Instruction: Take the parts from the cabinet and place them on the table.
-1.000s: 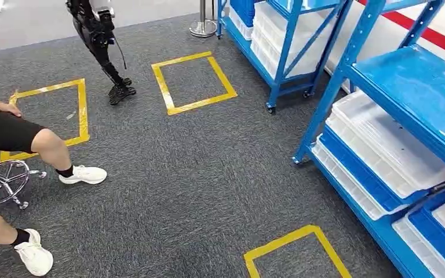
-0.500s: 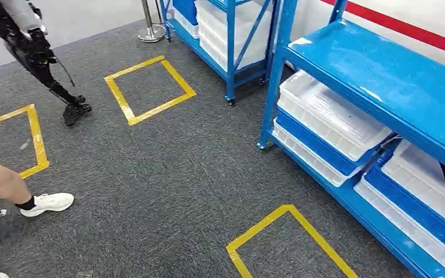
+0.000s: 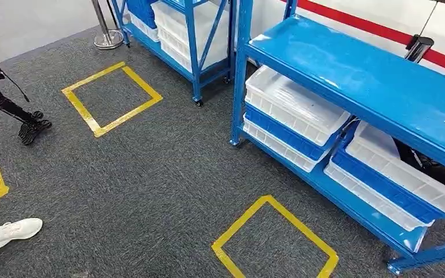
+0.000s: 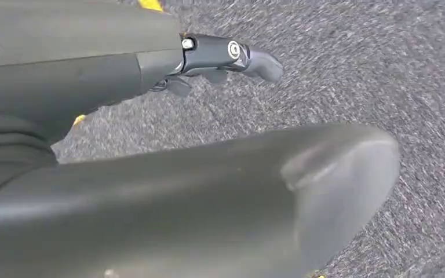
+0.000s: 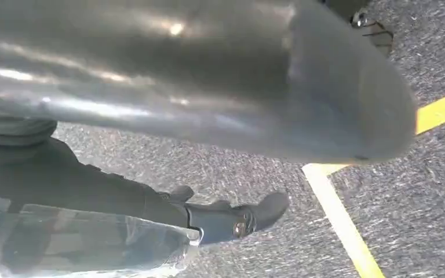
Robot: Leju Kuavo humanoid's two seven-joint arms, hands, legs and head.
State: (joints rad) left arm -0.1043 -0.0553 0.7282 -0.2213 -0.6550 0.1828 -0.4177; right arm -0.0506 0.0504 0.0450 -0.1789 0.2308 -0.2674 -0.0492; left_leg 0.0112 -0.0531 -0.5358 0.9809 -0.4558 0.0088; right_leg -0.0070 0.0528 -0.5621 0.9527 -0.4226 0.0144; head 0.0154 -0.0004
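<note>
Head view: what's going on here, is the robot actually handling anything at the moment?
The robot stands on grey carpet facing a blue rack loaded with white trays, a yellow taped square just ahead. Both arms hang over the floor. The left robot hand holds nothing. A clear plastic packet lies against the right robot hand, but the grip itself is hidden. A person's white shoe shows at the left.
</note>
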